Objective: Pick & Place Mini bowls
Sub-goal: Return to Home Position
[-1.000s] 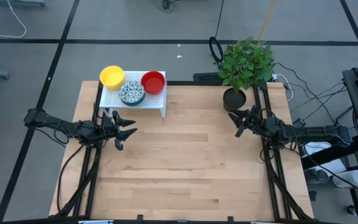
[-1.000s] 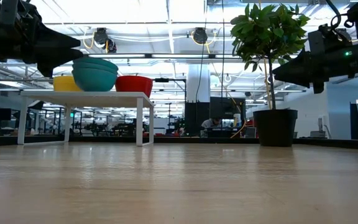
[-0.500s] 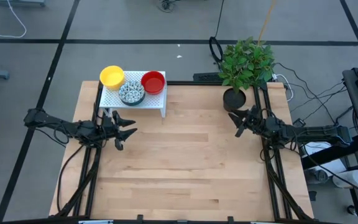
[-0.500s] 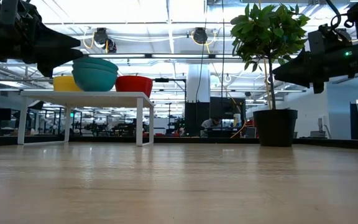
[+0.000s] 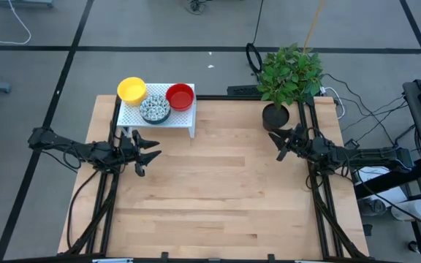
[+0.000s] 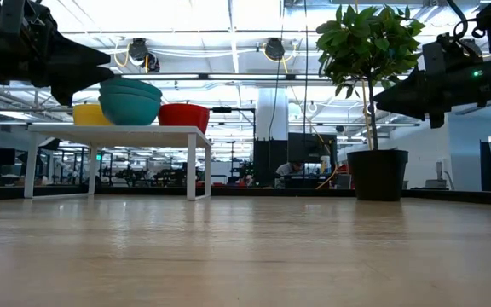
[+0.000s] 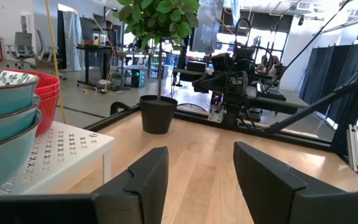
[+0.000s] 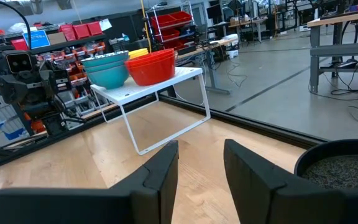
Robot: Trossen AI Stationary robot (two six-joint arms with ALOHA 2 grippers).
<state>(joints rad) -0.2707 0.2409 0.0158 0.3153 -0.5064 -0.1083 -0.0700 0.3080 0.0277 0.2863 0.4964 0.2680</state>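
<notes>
**Item 1, left gripper [image 5: 152, 149].** We find it hovering above the wooden table [image 5: 218, 204] on the table's left side. It points across toward the other arm. Its fingers [image 7: 146, 180] stand a moderate way apart and hold nothing.

**Item 2, right gripper [image 5: 281, 147].** We log it above the opposite side of the table, facing the left gripper and well apart from it. Its fingers [image 8: 159, 175] are parted by a narrower gap, and nothing sits between them.

**Item 3, white perforated rack [image 5: 183, 118].** It stands just beside the left gripper, off its flank toward the far table edge. From the right gripper it lies well ahead, across the table and a little to one side.

**Item 4, mini bowls.** We record three stacks, all on the rack and none touching a gripper.
- **Yellow bowls [image 5: 131, 90]:** these sit at the rack corner farthest from the right gripper and beyond the other stacks as seen from the left gripper.
- **Speckled bowls [image 5: 154, 109]:** this is the stack closest to the left gripper. They are patterned inside and teal outside, and we count three nested in the left wrist view.
- **Red bowls [image 5: 180, 96]:** they are nested at the rack end nearest the right gripper. We cannot tell their number.

**Item 5, black plant pot [image 5: 275, 115] with leafy plant [image 5: 289, 71].** It stands just beside the right gripper, on its far-edge flank. From the left gripper it is across the table.
</notes>
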